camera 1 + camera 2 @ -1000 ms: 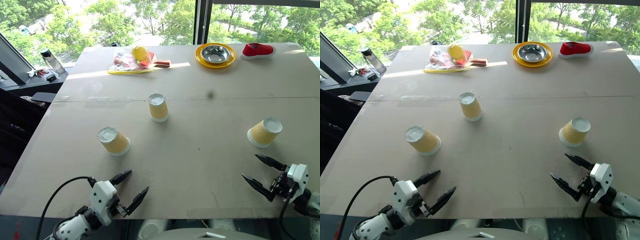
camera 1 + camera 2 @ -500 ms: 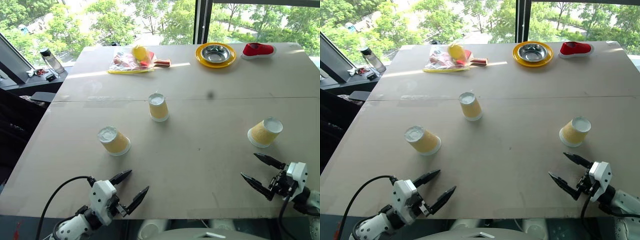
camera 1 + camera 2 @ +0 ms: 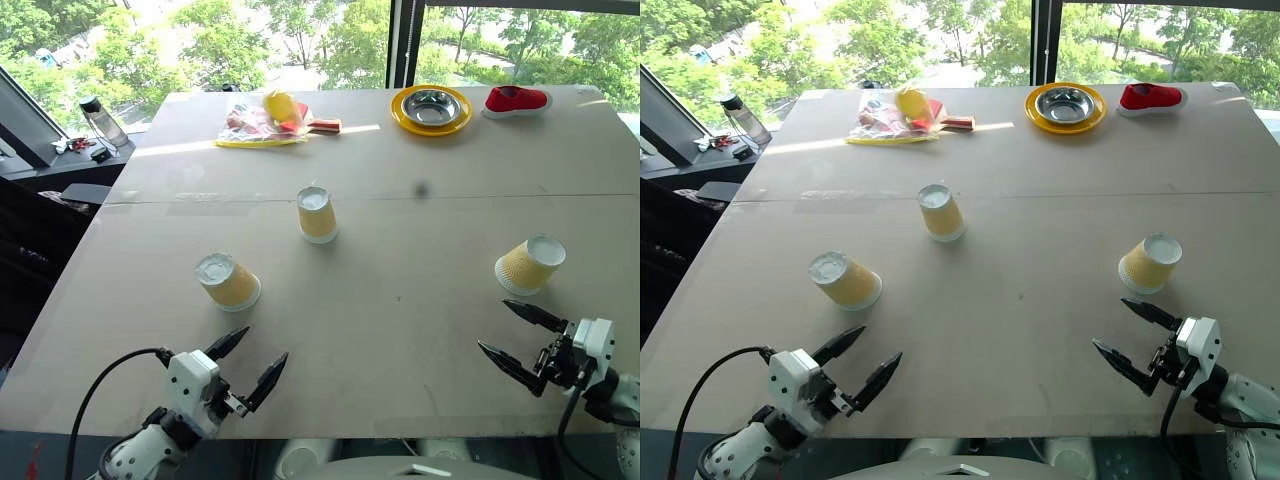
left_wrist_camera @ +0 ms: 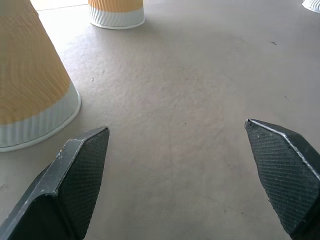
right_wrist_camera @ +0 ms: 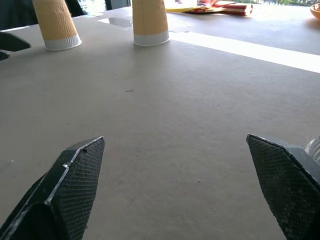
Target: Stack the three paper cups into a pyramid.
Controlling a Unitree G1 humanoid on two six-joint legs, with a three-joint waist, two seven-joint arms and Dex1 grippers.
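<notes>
Count on the desk [image 3: 400,300]: 3 paper cups, all upside down, none stacked. One cup [image 3: 229,281] just ahead of the left end effector [image 3: 248,363], one cup [image 3: 529,264] just ahead of the right end effector [image 3: 518,340], one cup [image 3: 316,214] farther out between the two. 1 yellow plate [image 3: 431,111], 1 steel bowl [image 3: 431,106] on it. 1 red shoe [image 3: 516,99]. 1 plastic bag [image 3: 262,123] of items. 1 bottle [image 3: 101,120], off the desk.

A tan table [image 3: 400,300] stands before sunlit windows [image 3: 300,40] showing green trees [image 3: 220,45]
</notes>
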